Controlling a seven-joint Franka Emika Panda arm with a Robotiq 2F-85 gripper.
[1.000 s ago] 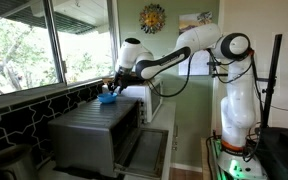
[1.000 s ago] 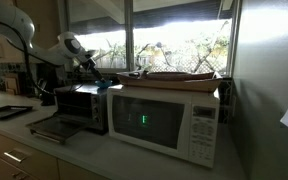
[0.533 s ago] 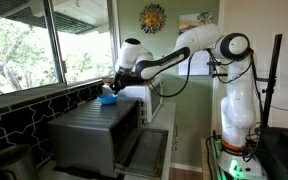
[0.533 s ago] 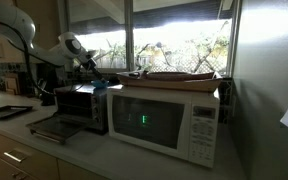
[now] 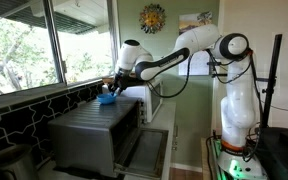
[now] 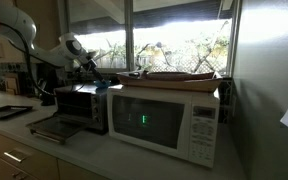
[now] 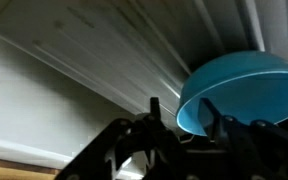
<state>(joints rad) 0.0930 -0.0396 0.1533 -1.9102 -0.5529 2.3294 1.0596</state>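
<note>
Bowl watch: we see the blue bowl (image 5: 106, 98) sitting on top of the toaster oven (image 5: 84, 130), below the window (image 5: 24, 45). In the wrist view the gripper (image 7: 180, 108) straddles its rim, one finger inside, one outside; we cannot tell whether they actually pinch it. A microwave (image 6: 169, 118) stands just beside the oven.

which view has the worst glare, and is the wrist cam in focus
Worst glare is in an exterior view: the window blows out white, leaving the microwave front dim. The wrist view is soft: the blue bowl reads clearly by colour, but the gripper is a dark blurred silhouette.
</note>
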